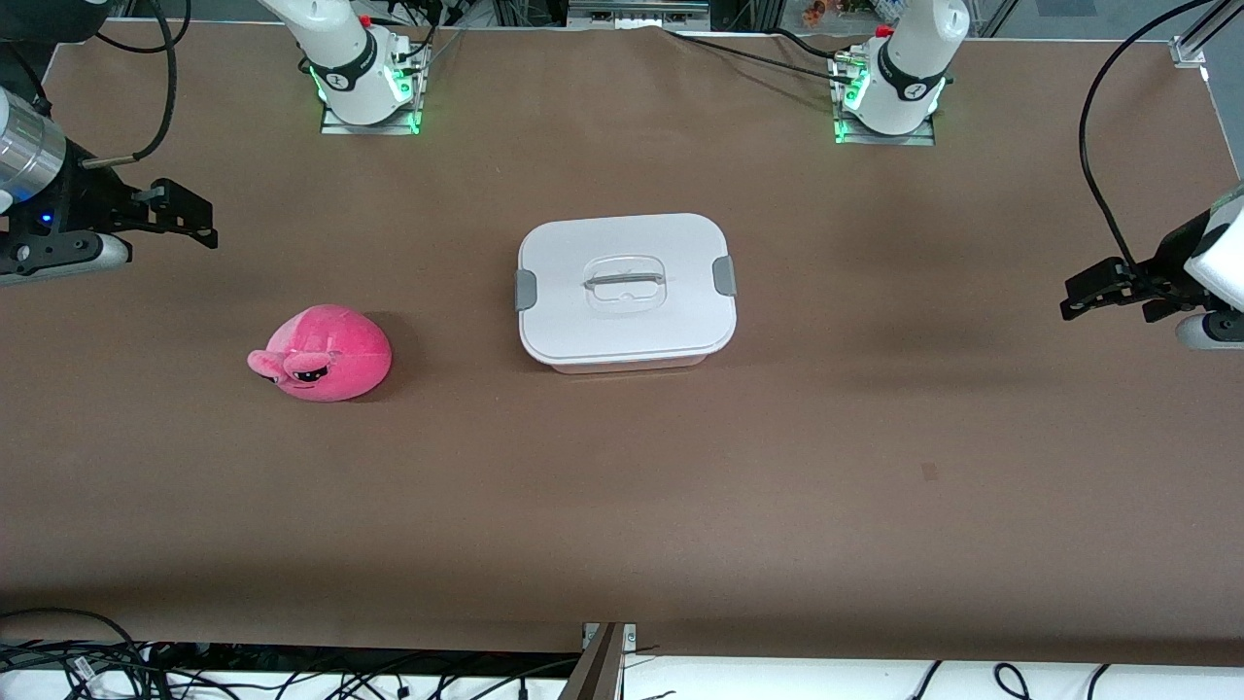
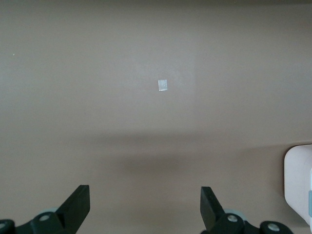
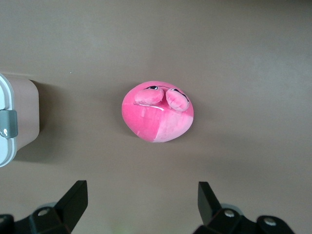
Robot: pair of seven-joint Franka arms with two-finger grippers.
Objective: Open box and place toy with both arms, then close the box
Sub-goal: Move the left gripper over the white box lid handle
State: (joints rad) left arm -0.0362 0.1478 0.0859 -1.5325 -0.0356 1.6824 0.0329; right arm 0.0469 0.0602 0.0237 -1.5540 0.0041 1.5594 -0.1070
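Observation:
The box (image 1: 626, 291) stands shut at the table's middle, its white lid on, with grey side clips and a recessed clear handle; a corner of it shows in the left wrist view (image 2: 298, 183) and in the right wrist view (image 3: 14, 122). The hot-pink plush toy (image 1: 324, 354) lies on the table toward the right arm's end, a little nearer to the front camera than the box, and shows in the right wrist view (image 3: 158, 111). My right gripper (image 1: 185, 216) is open and empty, up over the table's right-arm end. My left gripper (image 1: 1093, 292) is open and empty over the left-arm end.
The brown table (image 1: 622, 506) spreads wide around the box. A small pale square mark (image 2: 163, 85) lies on it under the left gripper's view. Cables (image 1: 78, 661) hang along the table's front edge.

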